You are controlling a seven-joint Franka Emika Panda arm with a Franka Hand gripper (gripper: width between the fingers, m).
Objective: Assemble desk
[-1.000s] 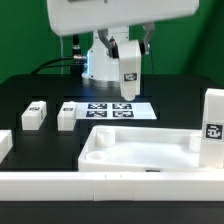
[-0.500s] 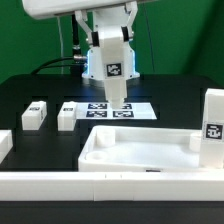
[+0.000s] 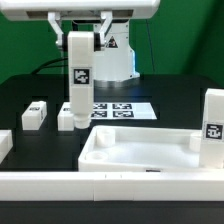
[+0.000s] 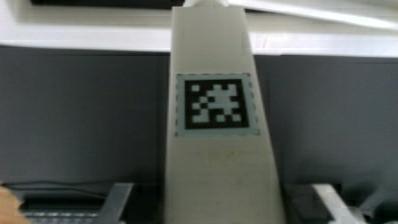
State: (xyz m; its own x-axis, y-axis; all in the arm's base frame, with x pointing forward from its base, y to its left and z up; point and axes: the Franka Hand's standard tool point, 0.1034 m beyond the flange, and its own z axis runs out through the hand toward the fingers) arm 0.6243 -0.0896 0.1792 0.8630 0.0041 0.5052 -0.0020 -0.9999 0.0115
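My gripper (image 3: 80, 38) is shut on a white desk leg (image 3: 78, 85) with a black-and-white tag. It holds the leg upright above the table, by the left end of the marker board (image 3: 118, 109) in the exterior view. In the wrist view the leg (image 4: 217, 120) fills the middle, between my fingers (image 4: 128, 205). The white tray-like desk top (image 3: 140, 133) lies at the front, right of the held leg. Two more legs (image 3: 34, 114) (image 3: 66, 117) lie on the black table at the left. Another tagged leg (image 3: 213, 128) stands upright at the desk top's right end.
A long white rail-like border (image 3: 100, 186) runs along the front edge. A white piece (image 3: 4, 144) shows at the exterior view's far left edge. The arm's base (image 3: 115, 60) stands at the back behind the marker board.
My gripper has carried the leg from over the marker board's right part toward the exterior view's left. The leg now hangs upright, beside the two lying legs.
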